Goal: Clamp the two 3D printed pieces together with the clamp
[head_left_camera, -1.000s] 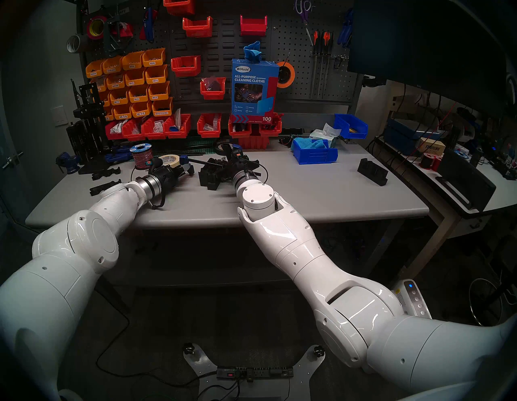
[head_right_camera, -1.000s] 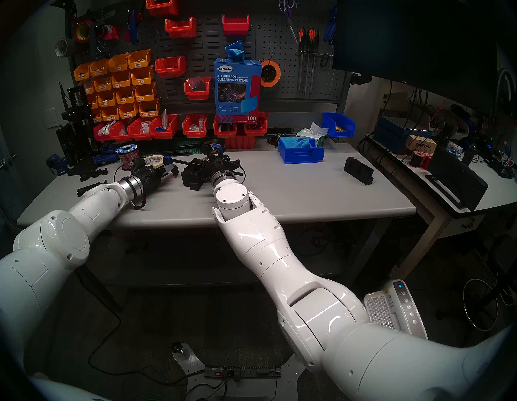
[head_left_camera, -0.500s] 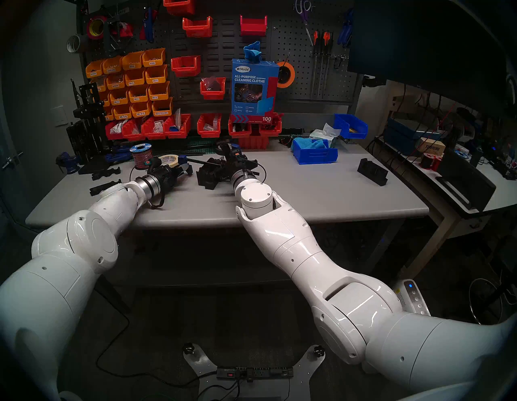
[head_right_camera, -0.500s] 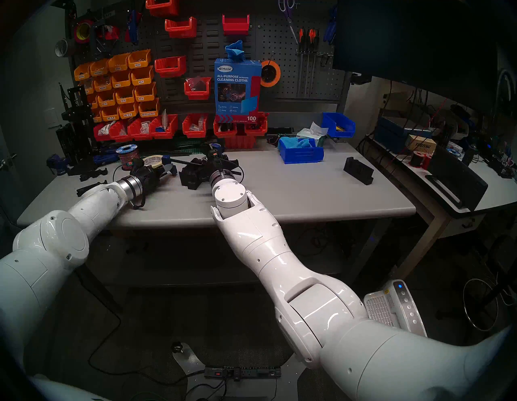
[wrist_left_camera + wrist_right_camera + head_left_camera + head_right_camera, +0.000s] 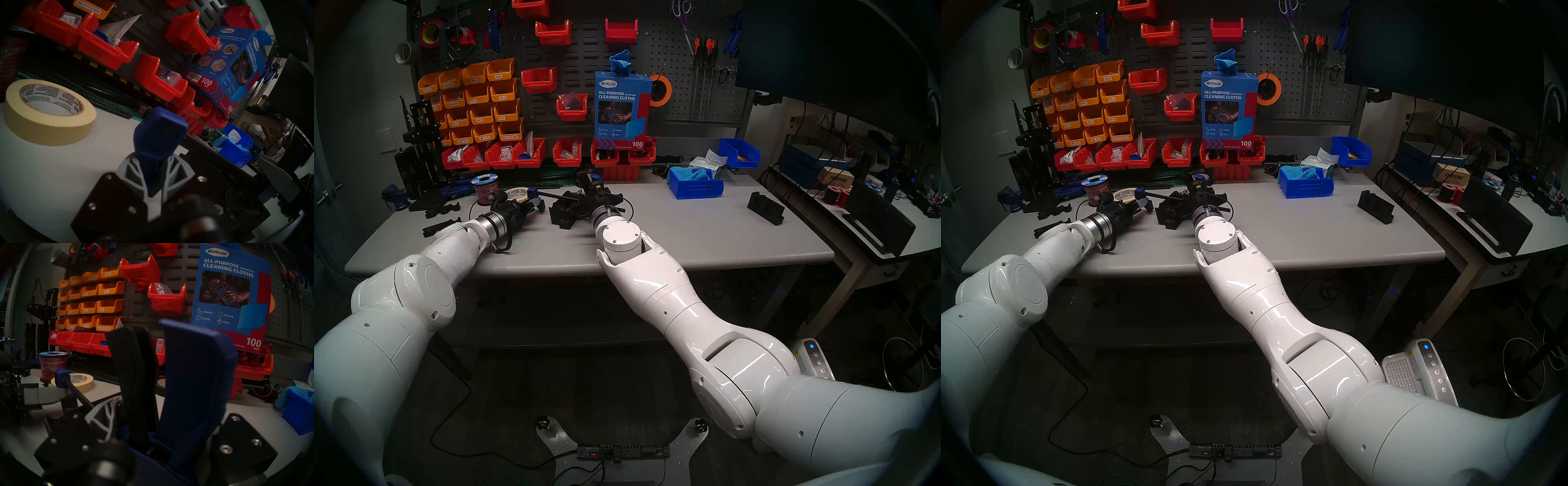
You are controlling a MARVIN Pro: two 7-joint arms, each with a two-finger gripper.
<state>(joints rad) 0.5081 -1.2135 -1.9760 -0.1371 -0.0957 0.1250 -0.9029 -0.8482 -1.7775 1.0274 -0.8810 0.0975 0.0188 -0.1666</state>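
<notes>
One clamp [image 5: 551, 196], two printed pieces [image 5: 565, 212]

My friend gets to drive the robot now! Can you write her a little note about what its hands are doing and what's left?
Left gripper: shut on the blue fixed jaw of the black-barred bar clamp.
Right gripper: closed around the clamp's black trigger and blue handle.
Two black notched 3D printed pieces: mid-table, between the hands.
Done: clamp gripped.
Left: whether the jaws straddle the pieces is unclear; squeeze tight.

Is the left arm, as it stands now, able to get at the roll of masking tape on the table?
Probably not at once. The left gripper is shut on the clamp at its blue end jaw, so it is occupied. The masking tape lies close beside it on the table with nothing between, so it looks reachable once the clamp is released.
</notes>
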